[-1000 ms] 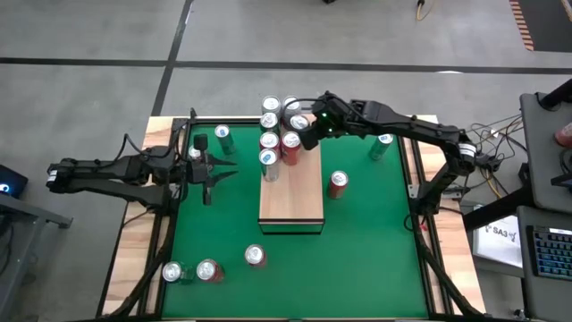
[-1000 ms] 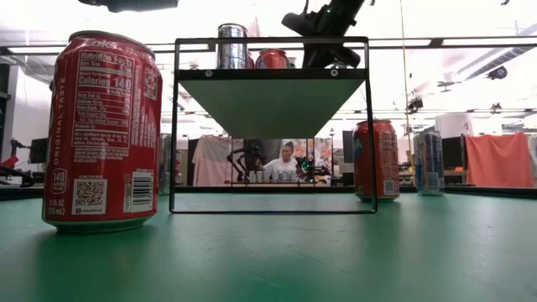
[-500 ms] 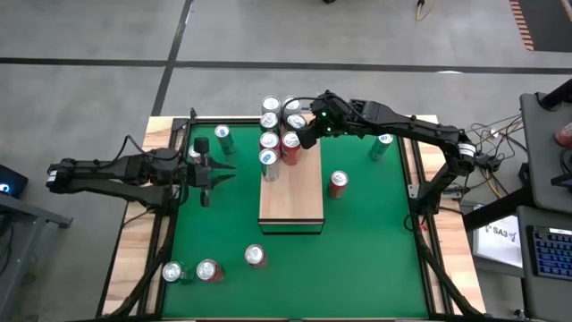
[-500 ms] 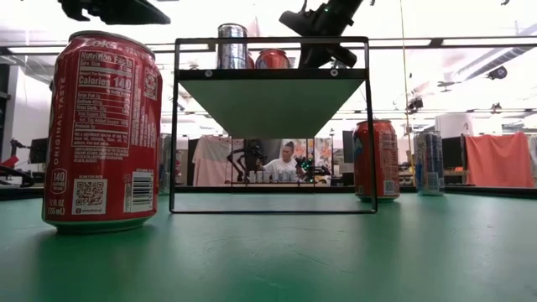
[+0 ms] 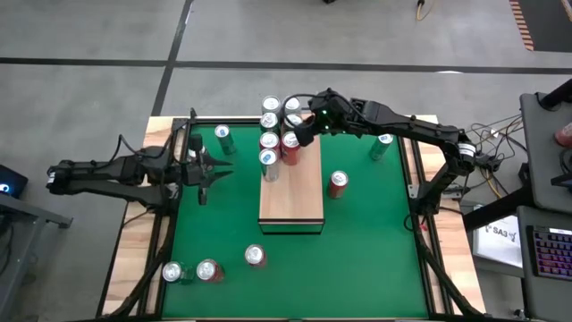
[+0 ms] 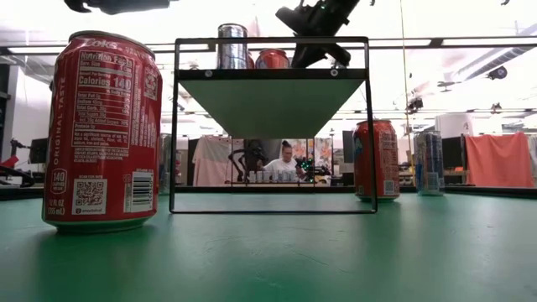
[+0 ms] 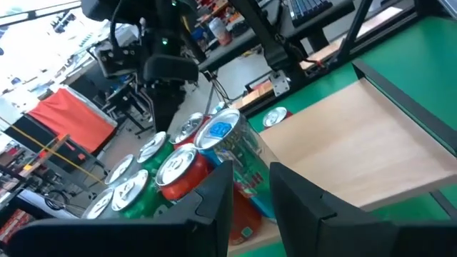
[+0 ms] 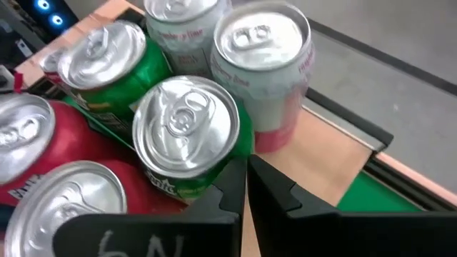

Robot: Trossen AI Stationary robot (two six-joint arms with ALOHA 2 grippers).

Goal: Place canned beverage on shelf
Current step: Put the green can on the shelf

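The right hand (image 5: 308, 132) hung with its fingers pressed together and empty, just above the cans packed at the far end of the shelf (image 5: 295, 192). That closed, raised pose suited a hand that had nothing more to carry there. The cans (image 5: 279, 125) stood upright and touching, crowded to one end, which left most of the board bare for more. The left hand (image 5: 202, 172) hovered over the green surface (image 5: 357, 250) just beside the shelf, its fingers a little apart and gripping nothing, probably waiting its turn.

Loose cans stood apart on the surface: a red one (image 5: 337, 183) near the shelf's right side, green ones (image 5: 222, 137) near the far corners, and three at the near edge.

The right wrist view showed the lids from close above, a green can (image 8: 187, 135) nearest. The low view showed the shelf's dark frame (image 6: 271, 126) raising the board, a big red can (image 6: 103, 130) close by, and a person far behind. From there the count on the shelf was unclear.
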